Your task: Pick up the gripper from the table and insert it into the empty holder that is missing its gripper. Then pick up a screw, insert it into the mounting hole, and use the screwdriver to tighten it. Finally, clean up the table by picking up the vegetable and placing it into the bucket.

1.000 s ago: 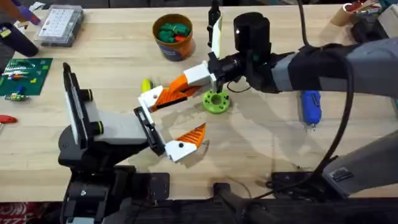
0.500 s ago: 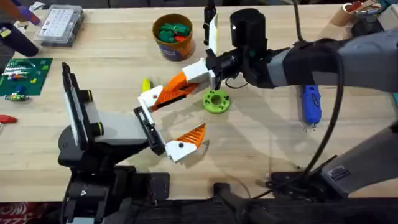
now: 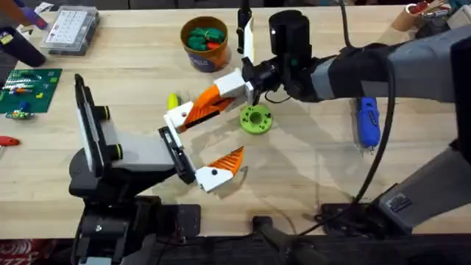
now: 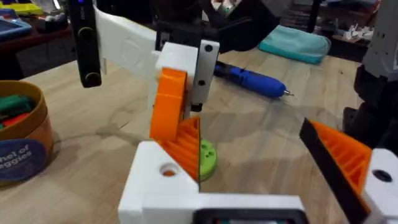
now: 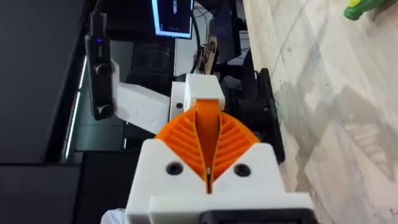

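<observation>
Insertion step: right hand, pinching the orange finger, holds it at the holder; next, let go of it.

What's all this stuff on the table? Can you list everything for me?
Gripper finger: one, orange with white base, mid-table, held at the holder.
Holder: one, white with black rail, front left.
Bucket: one, orange rim, far middle, holding green and red toy vegetables.
Green disc: one, centre of the table.
Screwdriver: one, blue, lying at the right.
Yellow-green piece: one, left of the finger; too hidden to identify.
Clear parts box: one, far left.
Green board: one, left edge.
Right gripper: shut on the gripper finger.
Left gripper: white with orange pads, open.
</observation>
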Robot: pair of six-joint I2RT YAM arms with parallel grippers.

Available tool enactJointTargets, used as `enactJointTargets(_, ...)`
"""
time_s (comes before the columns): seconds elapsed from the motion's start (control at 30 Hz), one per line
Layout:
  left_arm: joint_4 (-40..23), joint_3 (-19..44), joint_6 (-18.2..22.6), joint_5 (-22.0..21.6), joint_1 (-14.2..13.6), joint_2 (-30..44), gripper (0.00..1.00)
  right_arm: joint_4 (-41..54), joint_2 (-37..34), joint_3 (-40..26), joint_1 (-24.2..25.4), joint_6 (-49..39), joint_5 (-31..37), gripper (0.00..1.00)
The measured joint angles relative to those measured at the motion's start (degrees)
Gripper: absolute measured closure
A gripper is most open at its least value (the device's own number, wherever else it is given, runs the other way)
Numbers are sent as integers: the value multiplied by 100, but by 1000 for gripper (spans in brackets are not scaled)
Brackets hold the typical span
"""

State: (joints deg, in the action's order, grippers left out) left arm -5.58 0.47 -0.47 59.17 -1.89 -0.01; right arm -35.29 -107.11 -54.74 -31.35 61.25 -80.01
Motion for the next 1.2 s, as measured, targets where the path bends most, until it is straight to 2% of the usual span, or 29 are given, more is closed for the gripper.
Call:
enactJointTargets(0.27, 0, 0, 0, -2, 0, 0, 14, 0, 0, 0, 0, 0, 0, 991)
enactJointTargets(0.33, 0, 0, 3, -4, 0, 2, 15, 4, 0, 0, -3, 4, -4, 921)
enactJointTargets(0.37, 0, 0, 3, 3, -1, 1, 15, 12, 0, 0, -7, 24, -7, 821)
enactJointTargets(0.4, -3, 0, 2, 31, -8, 0, 14, 5, 0, -2, -26, 24, -20, 671)
enactJointTargets(0.43, -13, 0, 0, 106, -22, 0, 14, 12, 0, -2, -113, 22, -52, 231)
enactJointTargets(0.47, -15, 0, 0, 110, -22, 0, 14, 20, 0, -2, -140, 21, -62, 89)
enactJointTargets(0.5, -15, 0, 0, 115, -22, 2, 14, 20, 0, -5, -158, 12, -68, 24)
enactJointTargets(1.2, -15, 0, 0, 127, -22, 2, 15, 171, 2, -15, -34, -141, -65, 6)
